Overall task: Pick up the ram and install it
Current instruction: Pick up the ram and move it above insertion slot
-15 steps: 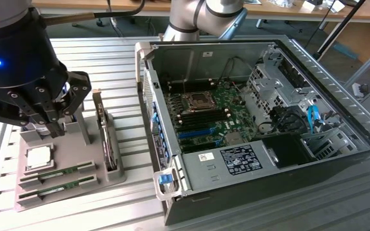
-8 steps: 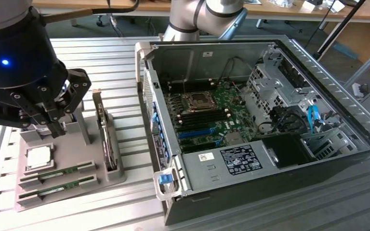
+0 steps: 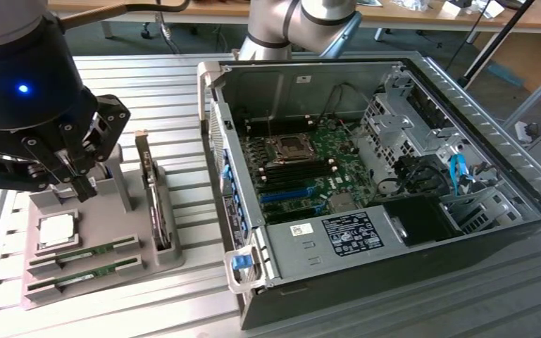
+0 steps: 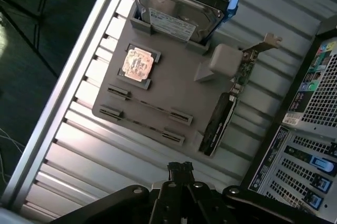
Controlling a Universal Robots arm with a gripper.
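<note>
Step in hand, as I read it: approach for the pick. Nothing is held.

- Gripper (image 3: 82, 189) hangs over the grey fixture tray (image 3: 158, 264), jaws closed on nothing, tips together. Wrist view agrees (image 4: 180, 170).
- Both ram sticks are seated in the tray: far ram stick (image 3: 82, 252) and near ram stick (image 3: 84, 273), at 6 o'clock of the CPU (image 3: 56, 229) in the exterior view. The gripper is high above them.
- In the wrist view the sticks are edge-on: far (image 4: 150, 103), near (image 4: 141, 125).

To do it well (my judgement):
- Jaws must be spread before descent; closed tips would hit the board edge.
- Pinch across the flat faces at mid-length, pads square to the stick.
- Pull straight up; the end holders look snug.

Materials and shapes:
- Sticks: thin, rigid green PCB with small black chips. Little grip area, and they will flex if twisted.
- Tray: matte grey, looks like printed plastic, sitting on ribbed aluminium.
- Hard drive (image 3: 160, 211): shiny metal, standing on edge at the tray's 12 o'clock.
- Expansion card (image 4: 218, 124): dark, with a metal bracket.
- PC case (image 3: 365, 282): open, at 3 o'clock of the tray, motherboard (image 3: 299, 169) exposed.
</note>
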